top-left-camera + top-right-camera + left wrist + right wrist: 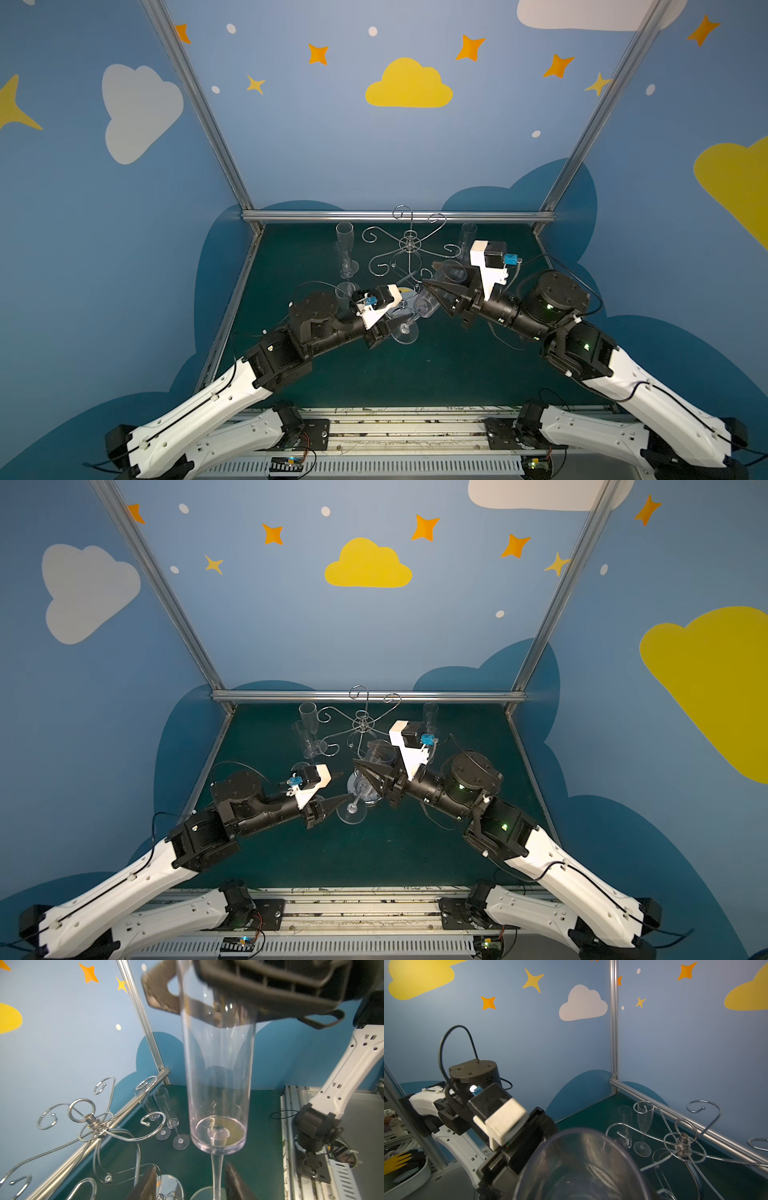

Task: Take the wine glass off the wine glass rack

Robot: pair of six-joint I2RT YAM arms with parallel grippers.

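Top views, wine glass (424,308): is leaning just in front of the wine glass rack (409,245), clear of its scroll arms, with its rim toward the rack and its foot toward the near edge.
Top views, right gripper (428,273): is clamping the bowl close to the rim, with a black finger on each side.
Top views, left gripper (345,785): is standing with its jaws parted around the stem just above the foot, grasping nothing.
Top views, rack: is standing upright at the back middle of the green table (415,374).
Top views, other glasses: two flutes (345,253) are standing left of the rack, and two more flutes are standing right of it, beyond the right wrist.
Left wrist, wine glass (218,1084): is filling the middle of the view, its bowl apart from the rack (93,1124).
Left wrist, right gripper's fingers (162,997): are pressing on the bowl from both sides near the rim.
Left wrist, left gripper's fingers (236,1186): are sitting on either side of the stem, with a gap showing on each side.
Left wrist, foot: whether it is resting on the table cannot be told.
Right wrist, wine glass (581,1167): its open rim is looming right in front of the camera.
Right wrist, left arm (500,1120): is reaching in beyond the rim.
Right wrist, rack (683,1142): is standing beside the glass and apart from it, with the two flutes (643,1126) beyond it near the back rail.
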